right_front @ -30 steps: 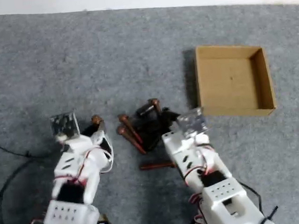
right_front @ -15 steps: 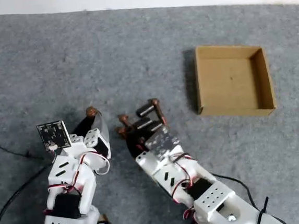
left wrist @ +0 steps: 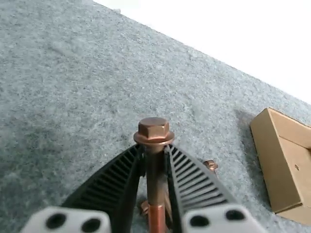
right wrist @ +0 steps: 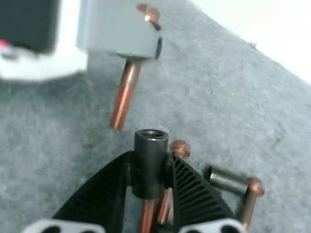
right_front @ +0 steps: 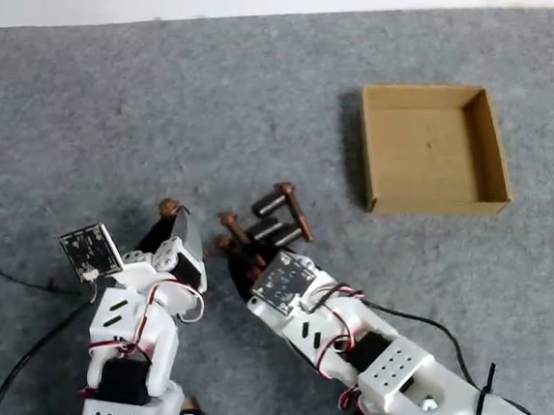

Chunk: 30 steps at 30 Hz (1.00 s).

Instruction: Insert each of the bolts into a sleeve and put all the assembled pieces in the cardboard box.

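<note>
My left gripper (left wrist: 154, 148) is shut on a copper bolt (left wrist: 154, 132), hex head pointing away from the wrist. In the high view that bolt's head (right_front: 168, 207) sticks out past the left gripper (right_front: 179, 237). My right gripper (right wrist: 149, 167) is shut on a black sleeve (right wrist: 150, 145), open end up, just below the threaded tip of the held bolt (right wrist: 124, 94). The tip and the sleeve mouth stand a little apart. In the high view the right gripper (right_front: 241, 265) sits close beside the left one. The cardboard box (right_front: 432, 150) lies open at the right.
A small pile of loose copper bolts (right_front: 294, 212) and dark sleeves (right_front: 269, 205) lies on the grey carpet just beyond the right gripper. One sleeve (right wrist: 227, 179) and a bolt (right wrist: 250, 194) lie close by. A black cable (right_front: 17, 337) runs at the left.
The right arm swung left from the pile with the sleeve, ending next to the left gripper. The left arm rose slightly and tilted its bolt.
</note>
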{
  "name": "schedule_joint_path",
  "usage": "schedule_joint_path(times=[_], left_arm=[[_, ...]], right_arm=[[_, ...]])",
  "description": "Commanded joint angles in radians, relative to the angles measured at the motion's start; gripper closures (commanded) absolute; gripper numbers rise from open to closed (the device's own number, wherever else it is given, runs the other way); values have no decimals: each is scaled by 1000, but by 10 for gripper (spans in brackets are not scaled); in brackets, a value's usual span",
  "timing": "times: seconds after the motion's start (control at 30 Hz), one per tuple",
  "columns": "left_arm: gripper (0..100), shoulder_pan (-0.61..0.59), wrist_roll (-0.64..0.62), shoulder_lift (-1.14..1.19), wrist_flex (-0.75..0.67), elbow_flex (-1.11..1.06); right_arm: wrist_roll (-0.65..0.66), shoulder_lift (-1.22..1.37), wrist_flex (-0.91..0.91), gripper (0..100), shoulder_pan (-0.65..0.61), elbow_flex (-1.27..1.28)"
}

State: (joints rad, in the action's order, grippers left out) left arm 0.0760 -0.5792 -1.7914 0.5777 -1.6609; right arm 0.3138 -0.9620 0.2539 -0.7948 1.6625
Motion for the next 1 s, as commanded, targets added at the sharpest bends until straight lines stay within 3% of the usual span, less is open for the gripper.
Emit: schedule_joint_path(times=[0.0, 0.2, 0.5, 0.73, 0.97], left_arm=[[995, -5, -9, -28, 2, 82], [995, -4, -6, -28, -6, 94], [995, 22, -9, -28, -6, 295], [994, 255, 3, -27, -6, 128], [994, 249, 78, -28, -9, 67]], right_arm=[[-11, -25, 65, 995, -1, 101], [-11, -18, 62, 995, 1, 111], [-9, -21, 64, 995, 2, 107], [-6, -27, 65, 995, 2, 104], [-6, -27, 71, 995, 31, 104]])
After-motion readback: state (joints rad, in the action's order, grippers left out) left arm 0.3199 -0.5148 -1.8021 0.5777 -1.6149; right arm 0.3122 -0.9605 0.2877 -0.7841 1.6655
